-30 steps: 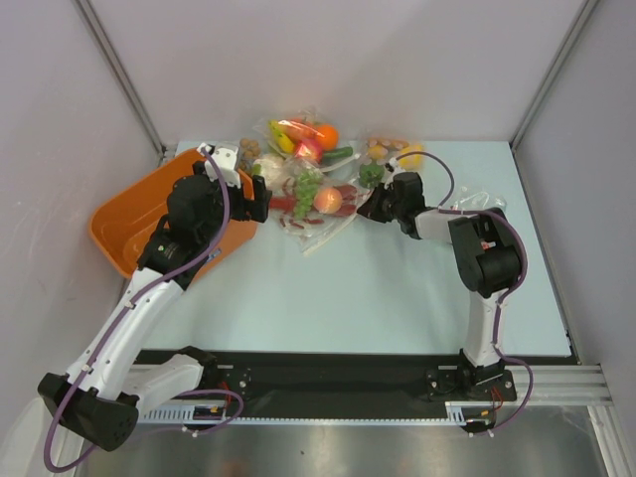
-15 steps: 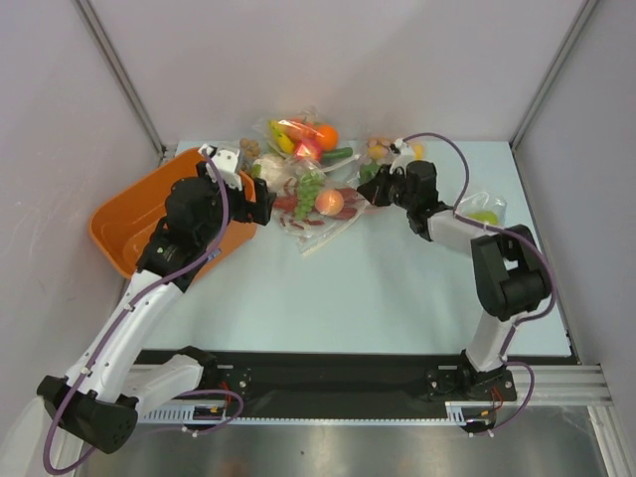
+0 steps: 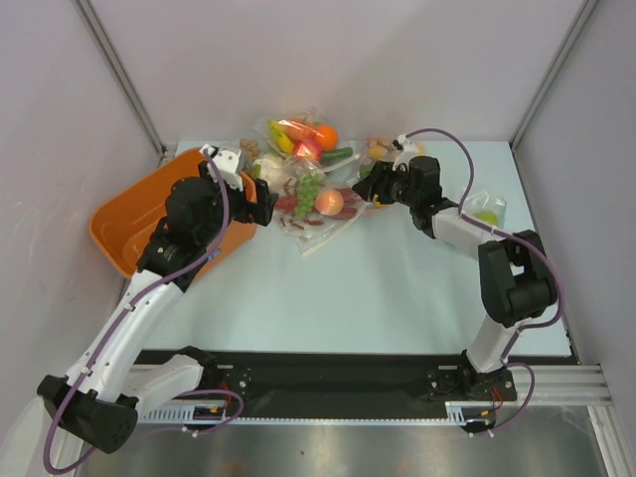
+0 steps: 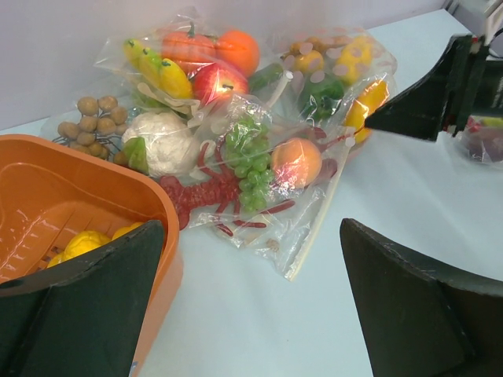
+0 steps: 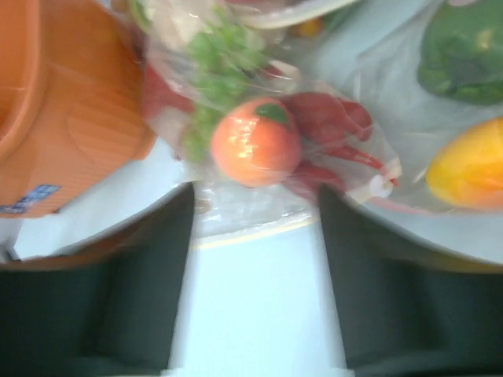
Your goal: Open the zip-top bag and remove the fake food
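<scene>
The zip-top bag (image 3: 320,211) lies flat at the back middle of the table, crinkly and clear, its pale zip strip (image 4: 317,222) along the near right edge. Inside it are the fake food pieces: a red lobster (image 4: 200,196), a green grape bunch (image 4: 251,166) and a pink-orange peach (image 5: 255,148). My right gripper (image 5: 255,283) is open at the bag's right side, with the zip edge (image 5: 251,234) lying below its fingertips. My left gripper (image 4: 251,314) is wide open to the bag's left, over bare table beside the bin, holding nothing.
An orange bin (image 3: 124,214) with yellow pieces stands at the left. Behind the bag lie another clear bag with an orange and banana (image 3: 303,139), a cauliflower (image 4: 161,141), a bag with a green pepper (image 5: 464,51), and a small bag with a pear (image 3: 484,213) at the right.
My right gripper has risen above the bag's zip edge and gone from shut to open. The left arm has not moved.
</scene>
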`<state>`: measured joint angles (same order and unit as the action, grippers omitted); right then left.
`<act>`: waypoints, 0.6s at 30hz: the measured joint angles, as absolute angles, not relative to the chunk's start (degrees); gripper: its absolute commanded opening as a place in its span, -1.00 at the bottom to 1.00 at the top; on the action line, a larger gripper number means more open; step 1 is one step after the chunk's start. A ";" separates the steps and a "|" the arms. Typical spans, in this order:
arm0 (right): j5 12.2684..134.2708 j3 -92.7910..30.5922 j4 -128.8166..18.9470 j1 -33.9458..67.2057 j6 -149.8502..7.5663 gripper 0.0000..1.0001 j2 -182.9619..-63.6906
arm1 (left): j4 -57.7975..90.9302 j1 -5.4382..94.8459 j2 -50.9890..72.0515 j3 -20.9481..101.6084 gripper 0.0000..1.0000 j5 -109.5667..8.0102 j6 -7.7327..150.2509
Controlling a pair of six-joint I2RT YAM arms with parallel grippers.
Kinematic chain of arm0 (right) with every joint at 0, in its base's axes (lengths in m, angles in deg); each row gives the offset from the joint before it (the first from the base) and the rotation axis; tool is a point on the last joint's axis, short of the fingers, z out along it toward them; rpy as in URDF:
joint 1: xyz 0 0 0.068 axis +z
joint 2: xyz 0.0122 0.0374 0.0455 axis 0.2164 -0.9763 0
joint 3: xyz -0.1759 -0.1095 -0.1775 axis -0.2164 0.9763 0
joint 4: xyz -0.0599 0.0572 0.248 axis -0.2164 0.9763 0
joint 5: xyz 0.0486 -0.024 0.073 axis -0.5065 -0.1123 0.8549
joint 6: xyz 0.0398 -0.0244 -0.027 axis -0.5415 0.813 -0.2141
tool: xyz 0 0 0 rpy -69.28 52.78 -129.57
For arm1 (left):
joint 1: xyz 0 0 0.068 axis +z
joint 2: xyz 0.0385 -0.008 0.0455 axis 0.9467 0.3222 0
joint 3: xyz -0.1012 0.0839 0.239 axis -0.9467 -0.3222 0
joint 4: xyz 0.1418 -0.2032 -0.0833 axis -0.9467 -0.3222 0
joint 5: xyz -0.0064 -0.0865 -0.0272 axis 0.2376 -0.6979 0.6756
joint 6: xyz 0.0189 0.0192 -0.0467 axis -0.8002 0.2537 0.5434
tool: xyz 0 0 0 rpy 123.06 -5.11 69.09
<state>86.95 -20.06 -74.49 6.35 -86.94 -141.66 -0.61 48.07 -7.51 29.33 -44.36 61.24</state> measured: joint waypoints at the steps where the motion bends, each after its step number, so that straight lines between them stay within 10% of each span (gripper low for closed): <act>1: 86.91 -19.98 -74.38 6.35 -87.24 0.65 -142.36 | -0.61 48.07 -7.51 29.33 1.00 -44.39 61.24; 18: 84.04 -19.43 -76.57 6.07 -91.16 0.60 -154.95 | -0.63 48.07 -6.44 29.33 1.00 -44.36 61.22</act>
